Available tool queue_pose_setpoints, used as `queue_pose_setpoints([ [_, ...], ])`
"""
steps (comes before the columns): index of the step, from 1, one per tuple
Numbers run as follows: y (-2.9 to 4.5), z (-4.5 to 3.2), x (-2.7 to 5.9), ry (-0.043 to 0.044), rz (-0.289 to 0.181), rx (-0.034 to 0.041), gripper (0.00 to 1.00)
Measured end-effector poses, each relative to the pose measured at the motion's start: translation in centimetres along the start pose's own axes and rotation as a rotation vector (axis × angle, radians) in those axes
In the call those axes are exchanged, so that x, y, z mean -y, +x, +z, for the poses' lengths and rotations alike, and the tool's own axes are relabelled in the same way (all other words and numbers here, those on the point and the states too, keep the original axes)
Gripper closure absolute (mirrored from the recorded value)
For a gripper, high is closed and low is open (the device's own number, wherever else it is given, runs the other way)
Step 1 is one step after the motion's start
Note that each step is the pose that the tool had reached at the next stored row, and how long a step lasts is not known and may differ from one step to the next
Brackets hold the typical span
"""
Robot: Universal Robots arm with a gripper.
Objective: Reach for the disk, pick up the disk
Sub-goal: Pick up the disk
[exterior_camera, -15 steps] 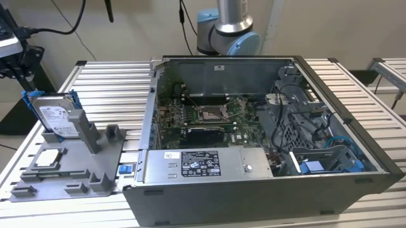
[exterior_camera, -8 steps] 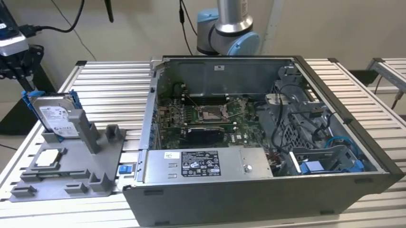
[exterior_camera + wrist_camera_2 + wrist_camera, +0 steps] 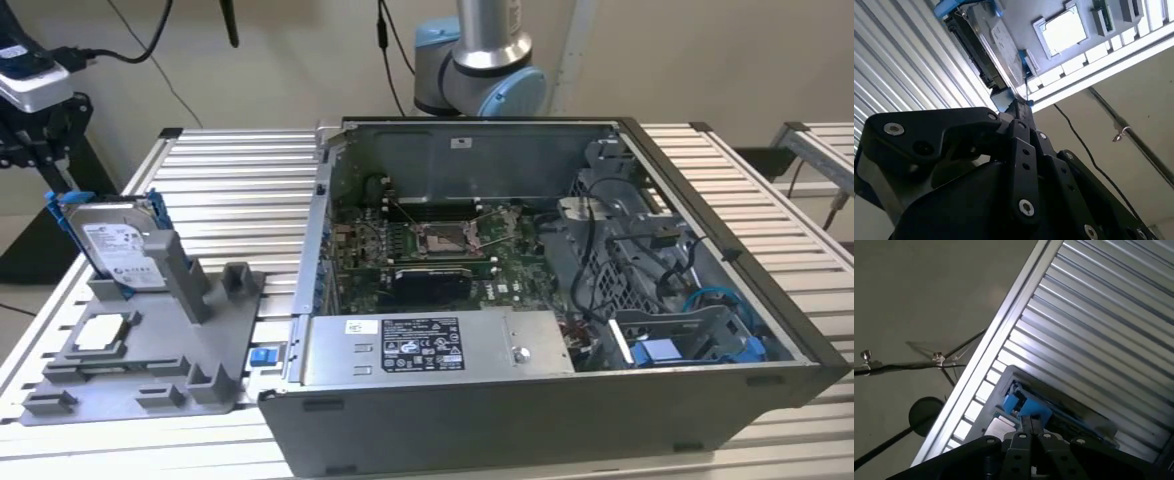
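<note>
Disk [image 3: 118, 245] is standing upright in the grey holder [image 3: 200, 345] on the tabletop [image 3: 227, 170], at the exterior view's left. In the first wrist view the tool [image 3: 1029, 422] is pointing at it, pressed together and gripping nothing, so reach and pick-up are both pending.

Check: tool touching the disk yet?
Apart. In the exterior view the disk stands in its grey holder with nothing gripping it; the tool only overlaps it in the second wrist view.
</note>
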State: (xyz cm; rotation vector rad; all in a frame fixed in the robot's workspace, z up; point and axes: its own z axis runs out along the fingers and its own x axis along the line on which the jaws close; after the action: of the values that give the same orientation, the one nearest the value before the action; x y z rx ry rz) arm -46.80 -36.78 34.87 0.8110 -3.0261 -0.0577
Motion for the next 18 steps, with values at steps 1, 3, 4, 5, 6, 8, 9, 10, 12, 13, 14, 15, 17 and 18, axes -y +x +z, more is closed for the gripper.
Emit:
queue_pose_setpoints([
  [1,0.0,0.0,0.0,0.0,-0.019,-0.0005,1.0],
  [3,0.0,0.0,0.0,0.0001,-0.056,-0.0018,1.0],
  [4,0.0,0.0,0.0,0.0002,-0.074,-0.0023,1.0],
  [5,0.0,0.0,0.0,0.0002,-0.092,-0.0027,1.0],
  [6,0.0,0.0,0.0,0.0003,-0.11,-0.0033,1.0],
  [8,0.0,0.0,0.0,0.0004,-0.147,-0.0044,1.0],
  [9,0.0,0.0,0.0,0.0005,-0.165,-0.0049,1.0],
  [10,0.0,0.0,0.0,0.0006,-0.182,-0.0053,1.0],
  [12,0.0,0.0,0.0,0.0008,-0.219,-0.0063,1.0],
  [13,0.0,0.0,0.0,0.0008,-0.237,-0.0068,1.0],
  [14,0.0,0.0,0.0,0.001,-0.257,-0.0073,1.0],
  [15,0.0,0.0,0.0,0.0011,-0.274,-0.0078,1.0],
  [17,0.0,0.0,0.0,0.0013,-0.31,-0.0087,1.0],
  [18,0.0,0.0,0.0,0.0014,-0.328,-0.0091,1.0],
])
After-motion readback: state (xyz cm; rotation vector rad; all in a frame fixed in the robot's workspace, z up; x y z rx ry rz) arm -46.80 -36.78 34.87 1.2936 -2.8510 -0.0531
